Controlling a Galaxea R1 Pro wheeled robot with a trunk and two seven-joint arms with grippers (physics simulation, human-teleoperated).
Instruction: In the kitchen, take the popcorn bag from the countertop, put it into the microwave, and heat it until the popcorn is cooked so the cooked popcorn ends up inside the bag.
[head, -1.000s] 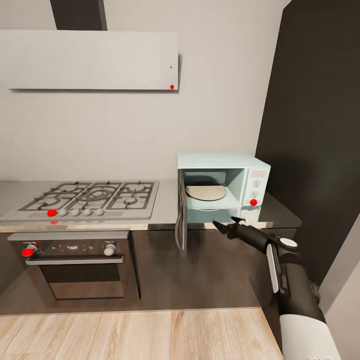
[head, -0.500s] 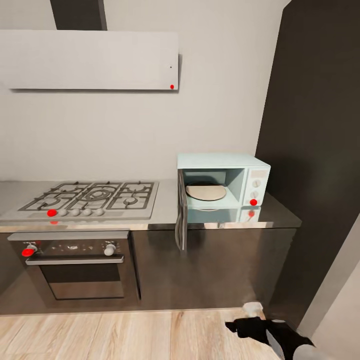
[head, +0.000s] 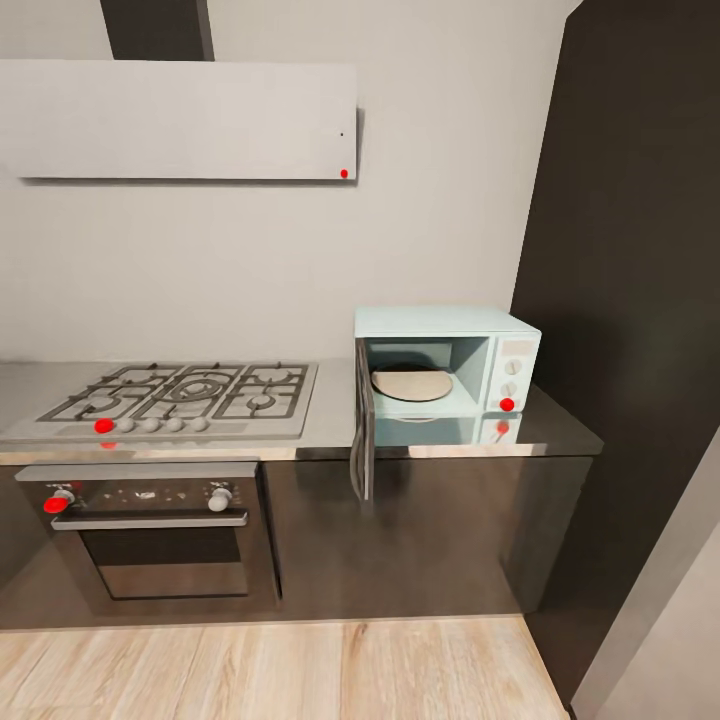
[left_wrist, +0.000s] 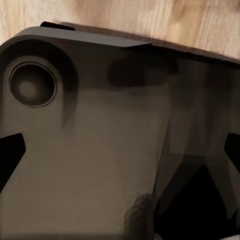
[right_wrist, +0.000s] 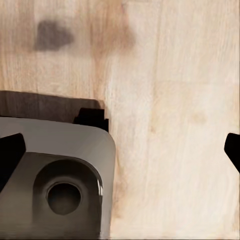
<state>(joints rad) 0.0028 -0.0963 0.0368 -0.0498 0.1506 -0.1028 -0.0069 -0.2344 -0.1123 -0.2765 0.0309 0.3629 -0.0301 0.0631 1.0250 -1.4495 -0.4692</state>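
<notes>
1. Head view, centre right of the frame: small pale mint-blue box microwave (head: 447, 375) with two round knobs on its side panel, standing on the smooth glossy grey steel-like countertop (head: 330, 420). Its long axis runs left to right; the cavity faces the camera. The dark glass door (head: 362, 432) hangs open at the left, edge-on. A round pale turntable plate (head: 411, 383) lies inside.
2. Left of centre: steel gas hob with black grates (head: 175, 395), above a built-in dark oven (head: 150, 525).
3. Popcorn bag: not located on the visible countertop; cavity holds no bag.
4. Left wrist view: left gripper fingertips (left_wrist: 11, 156) at the frame edges, set wide, holding nothing, over a dark grey robot base panel (left_wrist: 100, 150).
5. Right wrist view: right gripper fingertips (right_wrist: 10, 152) likewise wide and empty, over pale wooden floor (right_wrist: 175, 100).
6. Risk, as judged: the projecting door could be struck while the robot moves off to find the bag, swinging it shut or shifting the microwave.
</notes>
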